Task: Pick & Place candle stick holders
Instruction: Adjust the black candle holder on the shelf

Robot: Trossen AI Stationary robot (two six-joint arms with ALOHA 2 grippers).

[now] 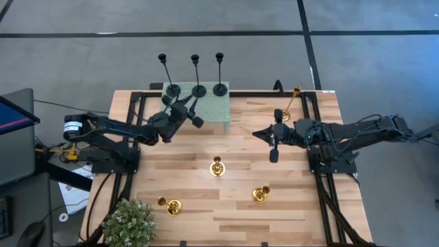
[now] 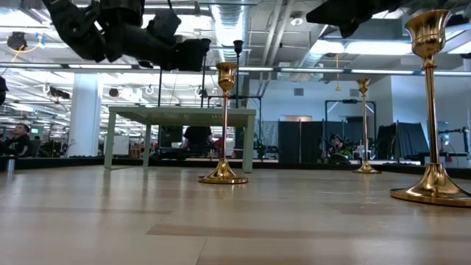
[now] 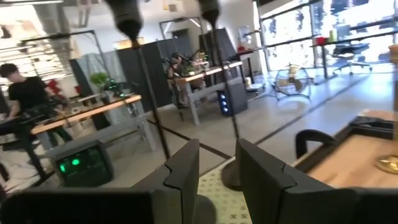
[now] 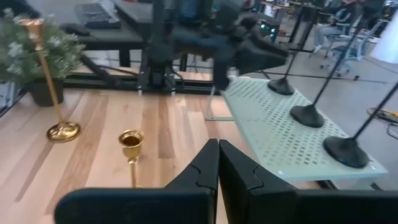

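In the high view we see three black candle stick holders (image 1: 198, 88) standing in a row on a pale green perforated stand (image 1: 218, 108) at the upper middle of the wooden table (image 1: 185, 171). Their round bases rest on the stand and their thin stems rise toward the top of the frame. The left gripper (image 1: 184, 110) sits over the left end of that stand, its fingertips just in front of the middle black base. In the left wrist view its fingers (image 3: 183, 174) stand part open with a clear gap between them, and they grip nothing.

The right gripper (image 1: 272, 143) hovers right of centre over the bare table. In the right wrist view its fingers (image 4: 205, 165) are pressed together, with nothing between them.

Four gold candle stick holders stay on the wood. One gold holder (image 1: 217, 167) stands near the centre, another gold holder (image 1: 260, 194) at the lower right of centre. A third gold holder (image 1: 170, 205) is at the lower left, near a potted plant (image 1: 130, 223). A tall gold holder (image 1: 293, 96) is at the upper right edge
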